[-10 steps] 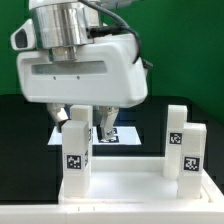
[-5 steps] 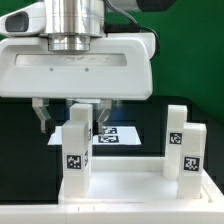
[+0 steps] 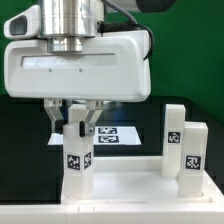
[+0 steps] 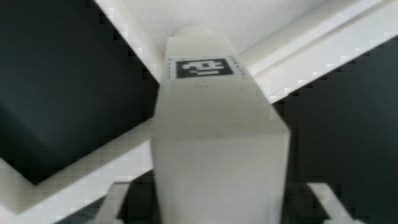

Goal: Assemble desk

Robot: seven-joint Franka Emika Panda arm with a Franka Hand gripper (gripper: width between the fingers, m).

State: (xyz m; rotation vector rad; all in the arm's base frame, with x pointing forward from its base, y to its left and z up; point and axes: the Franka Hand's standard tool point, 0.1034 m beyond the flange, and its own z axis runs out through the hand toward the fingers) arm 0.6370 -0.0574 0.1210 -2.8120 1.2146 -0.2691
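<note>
The white desk panel (image 3: 130,186) lies flat at the front of the exterior view. A white block leg (image 3: 77,152) with a tag stands upright at its left corner. Two more tagged legs (image 3: 175,138) (image 3: 193,150) stand upright at the exterior view's right. My gripper (image 3: 75,124) hangs over the left leg, with one finger on each side of the leg's top. In the wrist view the leg (image 4: 214,130) fills the space between the fingers, and the gripper (image 4: 222,206) is closed on it. The panel's rim (image 4: 306,48) shows behind it.
The marker board (image 3: 118,135) lies on the black table behind the legs. The large white gripper body (image 3: 75,65) hides the scene's upper part. A green wall stands at the back.
The gripper has risen a little over the left leg. Its fingers stand closer together on either side of the leg's top. The left leg has turned a little.
</note>
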